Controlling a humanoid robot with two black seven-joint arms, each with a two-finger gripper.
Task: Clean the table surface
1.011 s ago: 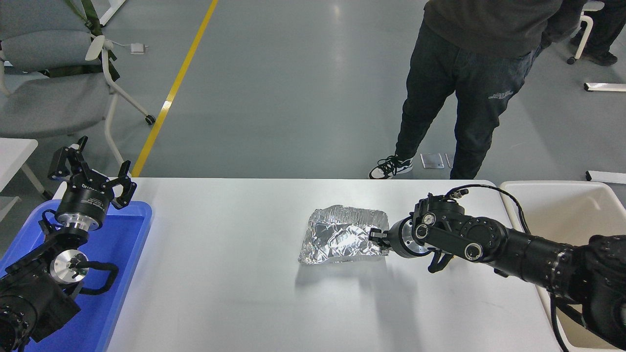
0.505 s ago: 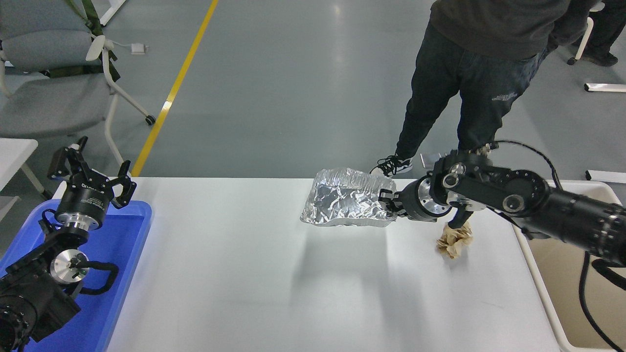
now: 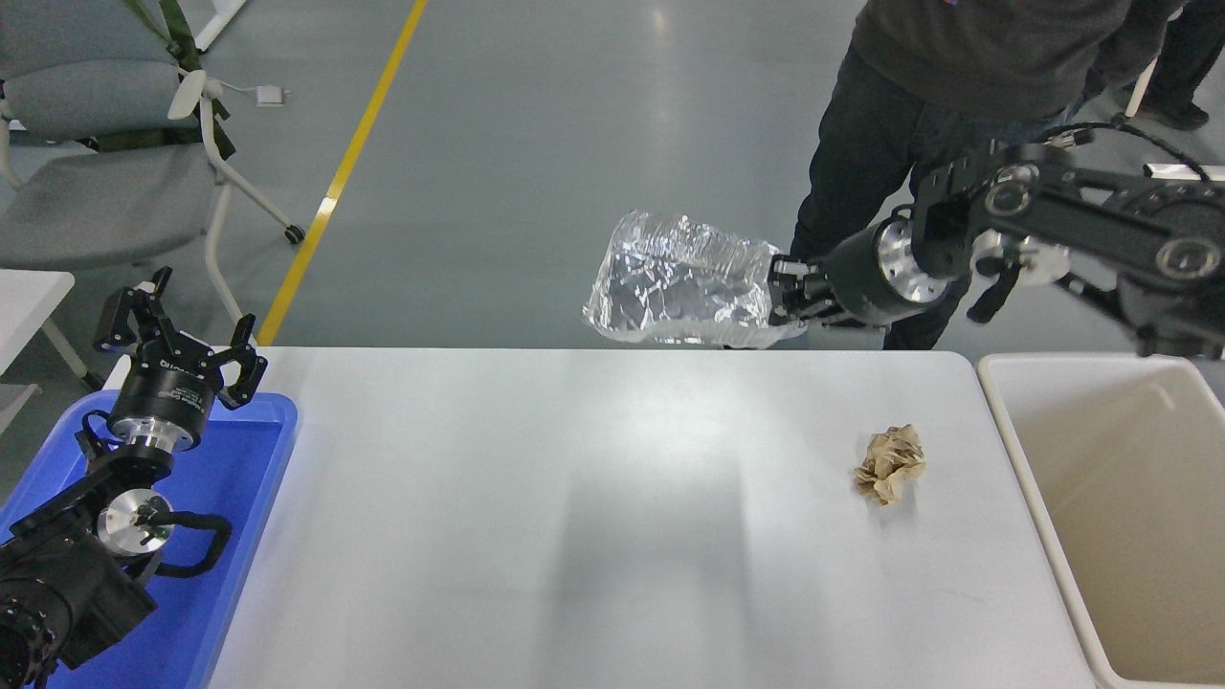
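The white table surface fills the lower middle of the head view. My right gripper is shut on the right edge of a crumpled shiny wrapper and holds it high above the table's far edge. A crumpled brown paper ball lies on the table at the right. My left gripper is open and parked above the blue tray at the lower left.
A blue plastic tray sits at the table's left end. A beige-white bin stands off the right end. A person stands beyond the far edge, close behind my right arm. A grey chair is at the far left.
My right gripper has lifted the shiny wrapper off the table and raised it up and away. The brown paper ball, hidden behind the arm before, now shows.
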